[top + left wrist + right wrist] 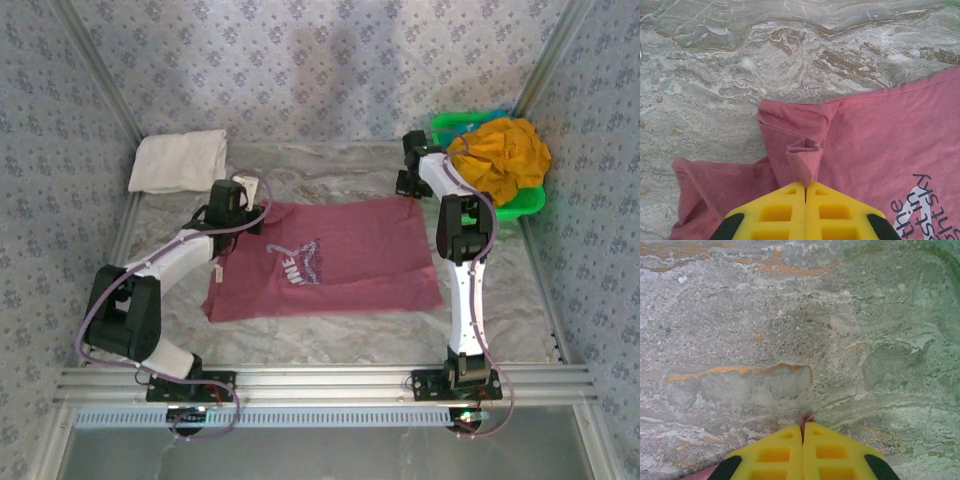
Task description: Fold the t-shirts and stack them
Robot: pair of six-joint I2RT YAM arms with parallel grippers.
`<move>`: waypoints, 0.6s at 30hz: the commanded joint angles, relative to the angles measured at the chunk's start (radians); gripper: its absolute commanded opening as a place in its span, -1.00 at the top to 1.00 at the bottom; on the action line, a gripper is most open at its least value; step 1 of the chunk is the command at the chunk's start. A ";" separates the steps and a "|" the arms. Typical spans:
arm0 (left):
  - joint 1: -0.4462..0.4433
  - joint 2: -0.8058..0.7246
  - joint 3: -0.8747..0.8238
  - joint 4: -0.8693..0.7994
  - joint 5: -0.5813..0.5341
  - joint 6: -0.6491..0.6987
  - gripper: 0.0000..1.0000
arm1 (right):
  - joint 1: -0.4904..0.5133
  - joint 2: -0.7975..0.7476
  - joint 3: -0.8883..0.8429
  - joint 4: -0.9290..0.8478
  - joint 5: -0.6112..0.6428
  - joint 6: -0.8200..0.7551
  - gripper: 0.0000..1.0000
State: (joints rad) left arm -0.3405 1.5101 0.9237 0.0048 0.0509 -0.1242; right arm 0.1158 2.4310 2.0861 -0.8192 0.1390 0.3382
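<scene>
— Cream-white cloth first: the cream-white t-shirt (178, 161) lies folded in a neat rectangle at the far left corner of the marble-patterned table (330, 175), well apart from the other shirts.

— And to the right of it?

— The left gripper (250, 212), raised at the far left corner of the maroon t-shirt (340, 255). In the left wrist view, the left gripper (805, 186) has its yellow fingers (775, 212) pressed together, and a bunched ridge of the maroon t-shirt (880, 140) is pinched at their tips. The cloth stands up in a small peak there, and more of it rumples off to the lower left over the table (790, 50).

— How does that shirt lie overall?

— Spread mostly flat across the middle of the table, print (300, 265) facing up. The white lettering of the print (920, 210) sits toward the shirt's left half. The left side is crumpled beneath the left arm.

— And its right side?

— The right gripper (408, 186) sits at the shirt's far right corner. In the right wrist view, the right gripper (802, 427) is clenched, with a sliver of the maroon t-shirt (806, 417) poking out at the tips. The grey-green marbled table (790, 315) lies beyond.

— Farthest right?

— The mustard-orange t-shirt (505, 155), heaped and crumpled in the green basket (528, 207) at the far right corner, just beside the right arm's wrist.
</scene>
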 commanded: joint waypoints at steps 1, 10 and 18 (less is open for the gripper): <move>-0.002 -0.024 0.017 0.033 -0.011 -0.012 1.00 | 0.002 -0.043 -0.013 0.008 -0.033 0.015 0.96; 0.043 -0.037 0.039 0.023 -0.010 0.012 1.00 | -0.010 -0.217 -0.175 0.146 -0.062 0.013 1.00; 0.067 -0.066 0.060 -0.004 -0.006 0.045 1.00 | -0.034 -0.263 -0.258 0.198 -0.078 0.021 1.00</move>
State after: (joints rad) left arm -0.2745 1.4807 0.9363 0.0006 0.0502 -0.1081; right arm 0.0940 2.1983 1.8633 -0.6468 0.0696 0.3435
